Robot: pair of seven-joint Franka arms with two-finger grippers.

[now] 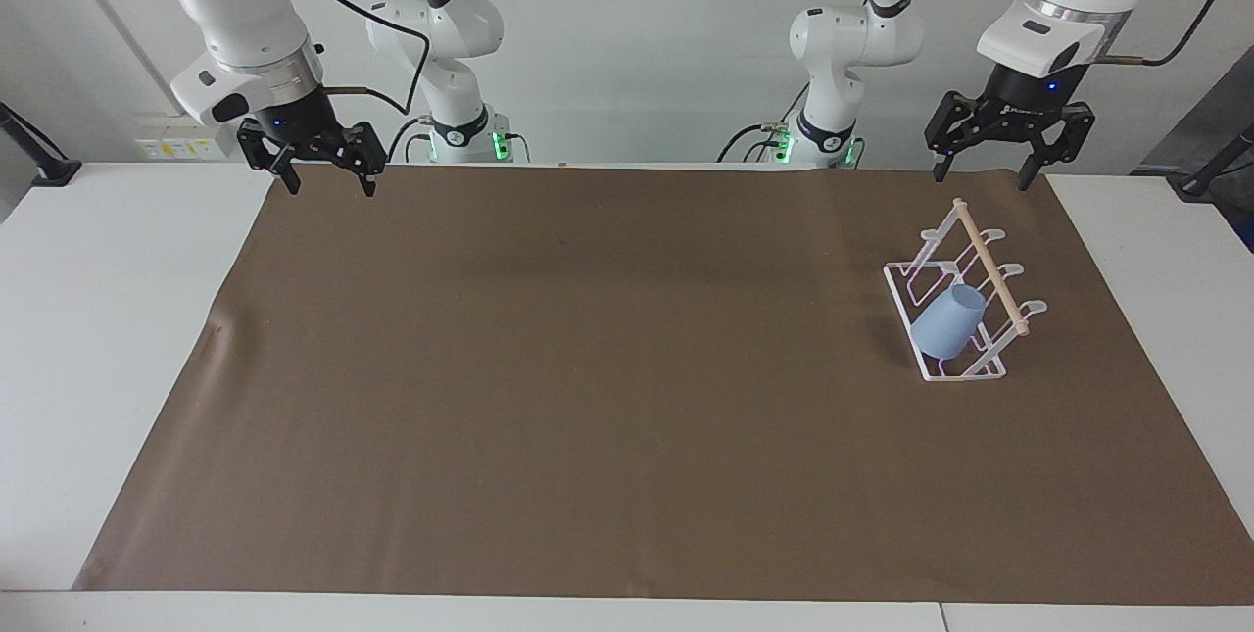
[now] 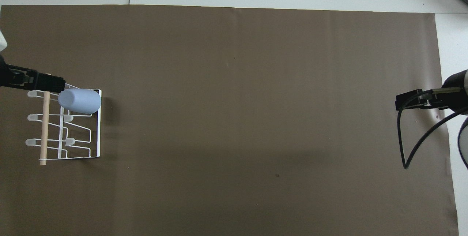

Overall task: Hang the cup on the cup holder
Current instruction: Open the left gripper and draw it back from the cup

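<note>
Small matte light-blue tapered cup (image 1: 946, 320) sat slanted on a prong of the white wire cup holder (image 1: 955, 372), base up toward its wooden dowel (image 1: 991, 267), at the left arm's end of the counter (image 1: 118, 338). Left pincer (image 1: 1006, 144) hung spread and empty, high above the holder; I judged it nearer. Right pincer (image 1: 319, 157) waited, spread.

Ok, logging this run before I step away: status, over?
Left gripper open, raised over the mat's edge by the cup holder. Right gripper open, waiting. Cup hung on a prong. Nothing in the way.
</note>
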